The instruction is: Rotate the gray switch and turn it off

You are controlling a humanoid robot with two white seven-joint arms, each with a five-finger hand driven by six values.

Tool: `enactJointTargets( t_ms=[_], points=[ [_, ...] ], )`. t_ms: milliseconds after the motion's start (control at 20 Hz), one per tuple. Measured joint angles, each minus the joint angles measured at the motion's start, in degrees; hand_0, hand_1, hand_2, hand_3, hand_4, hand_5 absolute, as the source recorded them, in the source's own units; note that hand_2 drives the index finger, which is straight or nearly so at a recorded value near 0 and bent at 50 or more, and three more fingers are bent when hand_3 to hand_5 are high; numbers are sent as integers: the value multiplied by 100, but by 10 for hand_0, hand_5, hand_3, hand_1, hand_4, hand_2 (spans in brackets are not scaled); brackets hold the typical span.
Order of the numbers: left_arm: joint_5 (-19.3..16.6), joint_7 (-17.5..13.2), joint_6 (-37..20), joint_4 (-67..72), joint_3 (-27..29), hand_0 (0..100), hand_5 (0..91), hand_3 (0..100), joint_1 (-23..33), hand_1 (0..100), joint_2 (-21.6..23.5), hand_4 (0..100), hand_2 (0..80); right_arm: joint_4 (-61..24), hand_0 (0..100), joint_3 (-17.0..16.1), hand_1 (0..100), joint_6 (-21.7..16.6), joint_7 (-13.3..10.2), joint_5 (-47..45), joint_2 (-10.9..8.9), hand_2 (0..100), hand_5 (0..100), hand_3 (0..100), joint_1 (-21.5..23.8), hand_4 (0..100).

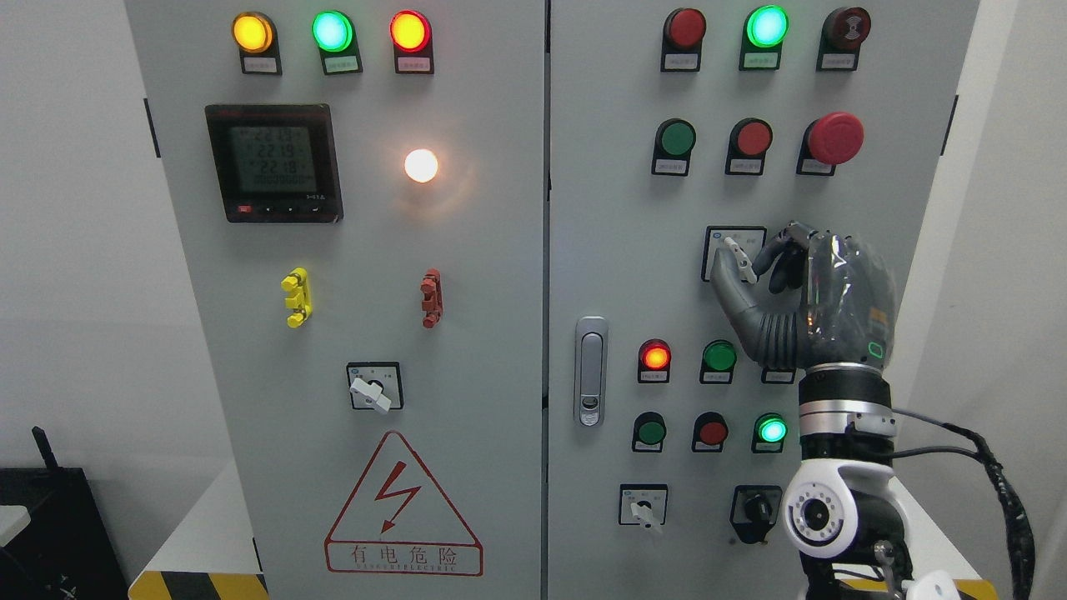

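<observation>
Gray metal fronts the control cabinet (500, 350), and the gray switch (738, 259) sits on its right door, below the red mushroom button (834, 137) and above a lit red lamp (655, 357). The right hand (800, 292) is raised to it, thumb and fingertips (783, 242) pinching the small lever, which is tilted.

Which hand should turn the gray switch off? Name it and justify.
Right. The right hand is raised at the gray switch on the cabinet's right door, fingers closing around its lever. No left arm shows in the head view.
</observation>
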Motion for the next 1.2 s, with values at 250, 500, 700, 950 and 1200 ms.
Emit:
enactJointTargets(
  t_ms=[250,500,700,950,1200],
  points=[
    [0,-1,0,0,0,120,0,0,0,389,0,0,0,3,457,2,416,0,1,-1,0,707,1000,910,0,889],
    [0,-1,0,0,0,120,0,0,0,389,0,0,0,5,469,4,406,0,1,-3,0,710,1000,914,0,890],
    [0,-1,0,0,0,120,0,0,0,389,0,0,0,10,474,4,398,-7,1,-5,0,716,1000,916,0,893],
    [0,-1,0,0,0,120,0,0,0,389,0,0,0,22,485,5,393,-11,5,-8,0,723,1000,918,0,894],
    [0,-21,0,0,0,120,0,0,0,389,0,0,0,30,484,6,390,-11,29,-9,0,724,1000,920,-5,895]
  ],
)
